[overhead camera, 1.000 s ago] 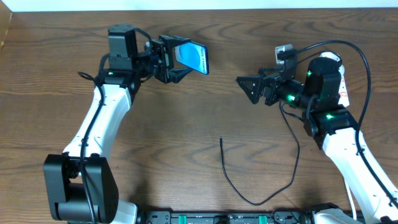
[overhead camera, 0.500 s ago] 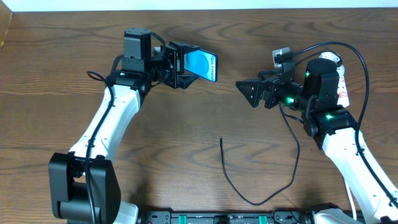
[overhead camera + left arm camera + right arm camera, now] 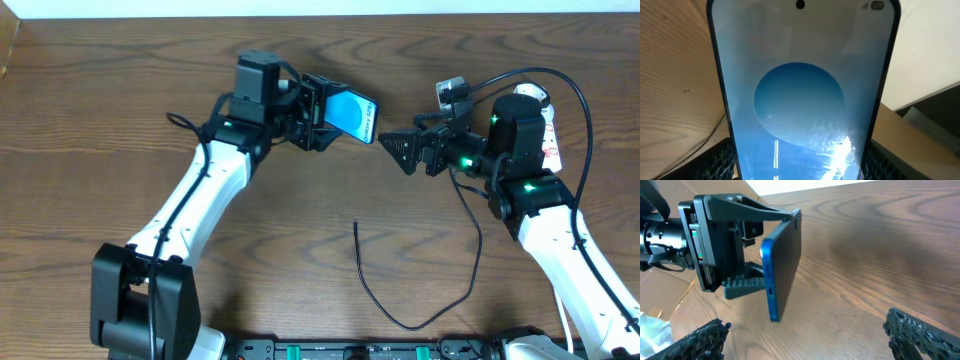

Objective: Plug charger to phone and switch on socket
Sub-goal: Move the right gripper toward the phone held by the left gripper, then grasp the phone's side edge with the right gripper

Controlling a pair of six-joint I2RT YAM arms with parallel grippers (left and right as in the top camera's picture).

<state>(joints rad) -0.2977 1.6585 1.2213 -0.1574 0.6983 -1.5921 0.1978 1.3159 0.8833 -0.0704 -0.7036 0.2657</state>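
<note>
Overhead, a thin black charger cable [image 3: 357,245] is lying loose on the brown wooden tabletop [image 3: 100,100]. Beyond it, my left tool [image 3: 338,112] is clamping a slim blue-screened phone [image 3: 356,115] in the air. My right tool [image 3: 398,150] is gaping wide, empty, facing the phone. Farthest right, a narrow white power strip [image 3: 551,145] is lying beneath my right arm.

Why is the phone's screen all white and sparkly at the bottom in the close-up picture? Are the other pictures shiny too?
Left wrist view: light glares off the phone screen, leaving white streaks low on the right. Right wrist view: the phone is seen from behind at a slant, so no glare shows. Overhead view: the light is even and the screen looks plain blue.
</note>
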